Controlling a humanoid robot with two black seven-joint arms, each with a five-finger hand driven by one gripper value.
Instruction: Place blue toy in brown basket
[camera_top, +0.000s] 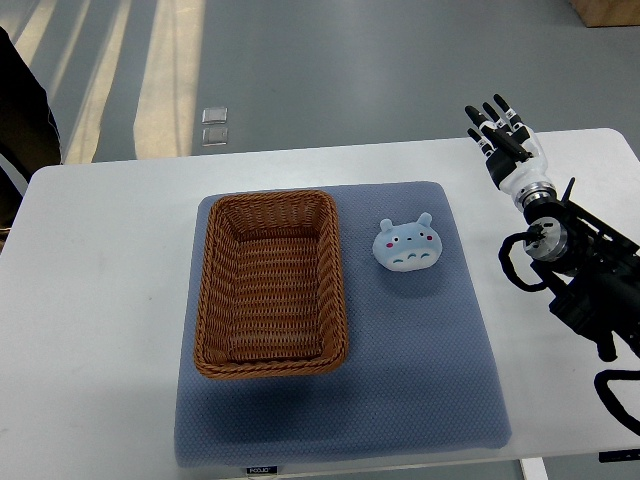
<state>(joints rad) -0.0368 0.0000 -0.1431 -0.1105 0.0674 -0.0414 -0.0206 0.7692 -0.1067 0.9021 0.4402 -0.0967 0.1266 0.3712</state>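
A small blue toy with a white face and two ears lies on the blue-grey mat, just right of the brown wicker basket. The basket is rectangular and holds nothing. My right hand is over the white table at the far right, beyond the mat's edge and well apart from the toy. Its fingers are stretched out and hold nothing. The left arm does not show.
The mat lies on a white table. A dark object stands at the table's far left edge. Two small pale squares lie on the grey floor behind the table.
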